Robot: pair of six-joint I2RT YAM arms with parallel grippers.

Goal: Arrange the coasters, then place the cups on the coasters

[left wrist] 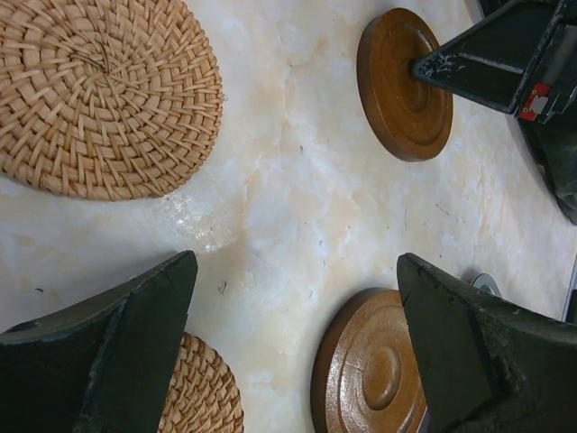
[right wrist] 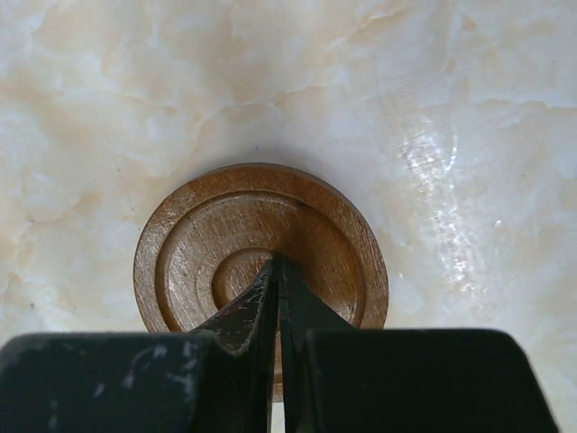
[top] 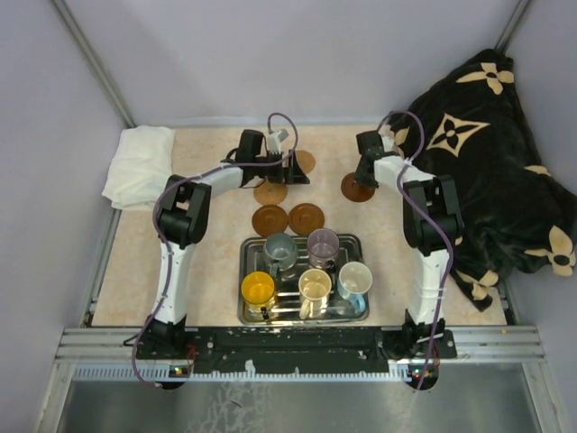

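Five round brown coasters (top: 270,219) lie scattered on the marble worktop (top: 216,271), so we judge arranging unfinished; five coloured mugs (top: 315,285) wait in the ridged metal tray (top: 297,319); our right hand (right wrist: 276,266) is closed, tips pressing one coaster (right wrist: 207,234); left hand (left wrist: 293,280) open

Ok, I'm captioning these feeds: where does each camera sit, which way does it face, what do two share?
Top external: above and behind the arms, looking down at the table; both show whole.
Left wrist: on the left arm, facing down past the open left gripper at several coasters.
Right wrist: on the right arm, facing down past the shut right gripper at one dark coaster.
Shared: both wrist views show that coaster.
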